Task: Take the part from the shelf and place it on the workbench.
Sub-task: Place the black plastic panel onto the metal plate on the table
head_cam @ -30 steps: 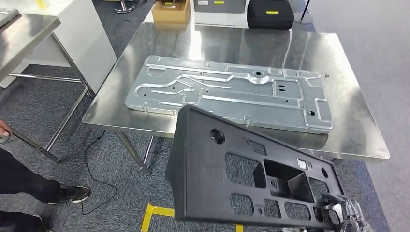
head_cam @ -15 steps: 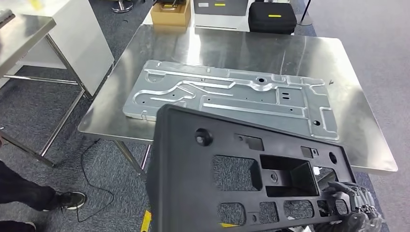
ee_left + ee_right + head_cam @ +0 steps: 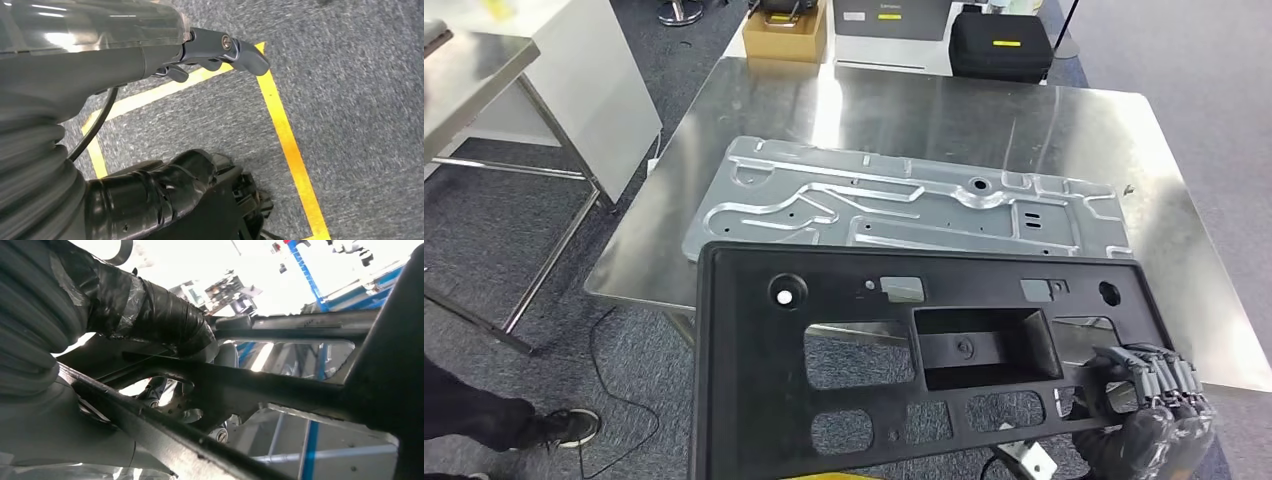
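Observation:
The part is a large black plastic panel [image 3: 754,400] with several cut-outs. It hangs flat in the air in front of me, its far edge over the near edge of the steel workbench [image 3: 904,110]. My right hand [image 3: 1149,410] grips the panel's near right corner, fingers over its top face. In the right wrist view the taped thumb [image 3: 150,305] wraps a bar of the panel [image 3: 280,390]. My left hand [image 3: 125,65] hangs over the carpet with nothing in it, fingers apart.
A stamped silver metal plate [image 3: 904,200] lies across the middle of the workbench. A cardboard box [image 3: 784,35] and a black case [image 3: 1002,45] stand behind it. Another steel table [image 3: 474,70] is at the left, with a person's shoe [image 3: 564,428] nearby. Yellow tape [image 3: 285,140] marks the floor.
The view has shifted nearer to the workbench. The black panel has swung from tilted to level and square with the bench edge, and now reaches over it. My right hand still grips its corner.

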